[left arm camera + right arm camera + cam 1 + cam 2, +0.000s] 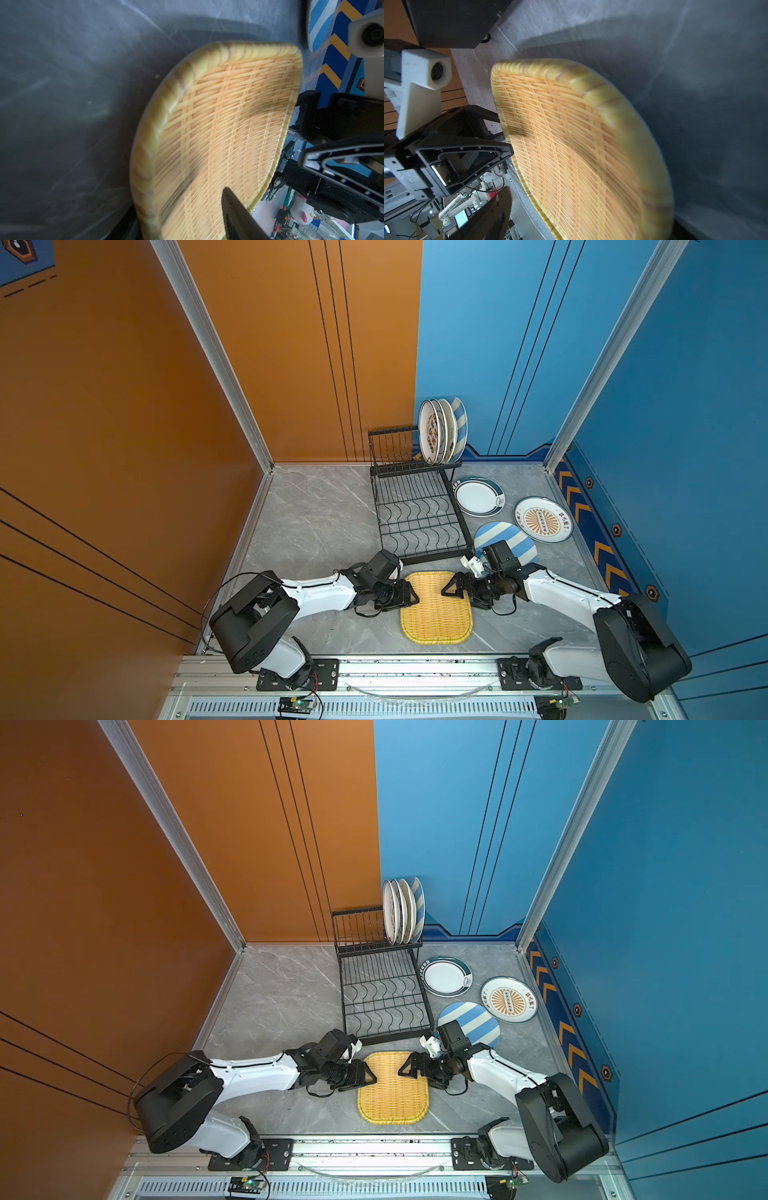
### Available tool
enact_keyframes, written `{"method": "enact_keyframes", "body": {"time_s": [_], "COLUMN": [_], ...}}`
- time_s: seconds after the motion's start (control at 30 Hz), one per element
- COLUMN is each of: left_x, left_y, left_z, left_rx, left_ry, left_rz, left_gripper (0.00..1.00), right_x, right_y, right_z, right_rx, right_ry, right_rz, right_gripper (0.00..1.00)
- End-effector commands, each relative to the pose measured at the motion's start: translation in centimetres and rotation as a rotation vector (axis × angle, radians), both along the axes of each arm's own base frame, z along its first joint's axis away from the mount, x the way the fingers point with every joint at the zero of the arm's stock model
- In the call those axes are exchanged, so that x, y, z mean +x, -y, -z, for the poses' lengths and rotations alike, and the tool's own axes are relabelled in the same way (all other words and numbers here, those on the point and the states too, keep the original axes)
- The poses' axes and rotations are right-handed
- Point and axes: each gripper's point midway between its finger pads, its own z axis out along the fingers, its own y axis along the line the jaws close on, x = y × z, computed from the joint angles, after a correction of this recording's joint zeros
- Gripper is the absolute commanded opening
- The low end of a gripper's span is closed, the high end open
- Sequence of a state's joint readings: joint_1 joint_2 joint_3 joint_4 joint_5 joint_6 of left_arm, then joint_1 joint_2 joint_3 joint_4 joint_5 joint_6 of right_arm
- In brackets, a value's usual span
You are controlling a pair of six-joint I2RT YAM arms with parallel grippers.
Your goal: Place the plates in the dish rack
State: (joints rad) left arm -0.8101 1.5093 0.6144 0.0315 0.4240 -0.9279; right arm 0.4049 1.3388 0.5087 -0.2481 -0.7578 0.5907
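Yellow woven rounded-square plate [436,614] lies on the grey marble tabletop [316,522], just in front of the black wire dish rack [415,514]. The left gripper [411,596] meets the plate's left rim; whether it clamps the rim cannot be told. The right gripper [459,594] sits at the right rim, jaws standing apart.

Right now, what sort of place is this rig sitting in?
Probably a mock kitchen cell in a robotics lab, not a real kitchen. There is a dish rack with plates on a marble-look table, flat orange and blue panel walls in aluminium framing, and a bolted mounting rail in front.
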Motion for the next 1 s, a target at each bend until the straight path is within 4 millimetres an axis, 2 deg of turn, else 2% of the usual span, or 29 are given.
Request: {"method": "enact_keyframes", "body": {"time_s": [0.0, 0.17, 0.3, 0.53, 0.67, 0.97], "left_x": [-1.2, -1.1, -0.9, -0.6, -0.5, -0.3], "left_y": [-0.4, -0.6, -0.7, -0.8, -0.9, -0.8], "left_z": [2.3, 2.5, 2.4, 2.0, 1.7, 0.8], "left_rx": [0.038, 0.038, 0.032, 0.017, 0.013, -0.004], "left_ry": [-0.075, -0.082, -0.082, -0.080, -0.080, -0.074], "left_rz": [0.034, 0.036, 0.032, 0.029, 0.033, 0.046], "left_gripper": [0.55, 0.55, 0.55, 0.55, 0.57, 0.61], "right_x": [-2.7, -2.6, -2.6, -2.7, -2.6, -2.6], "right_y": [0.4, 0.4, 0.3, 0.5, 0.7, 1.1], "right_z": [2.7, 2.2, 1.7, 0.6, 0.4, -0.1], "right_rx": [-0.032, -0.027, -0.014, -0.007, -0.013, -0.026], "right_ry": [-0.103, -0.090, -0.083, -0.063, -0.052, -0.027], "right_rz": [-0.036, -0.038, -0.032, -0.023, -0.014, 0.007], "right_gripper": [0.89, 0.85, 0.76, 0.48, 0.43, 0.20]}}
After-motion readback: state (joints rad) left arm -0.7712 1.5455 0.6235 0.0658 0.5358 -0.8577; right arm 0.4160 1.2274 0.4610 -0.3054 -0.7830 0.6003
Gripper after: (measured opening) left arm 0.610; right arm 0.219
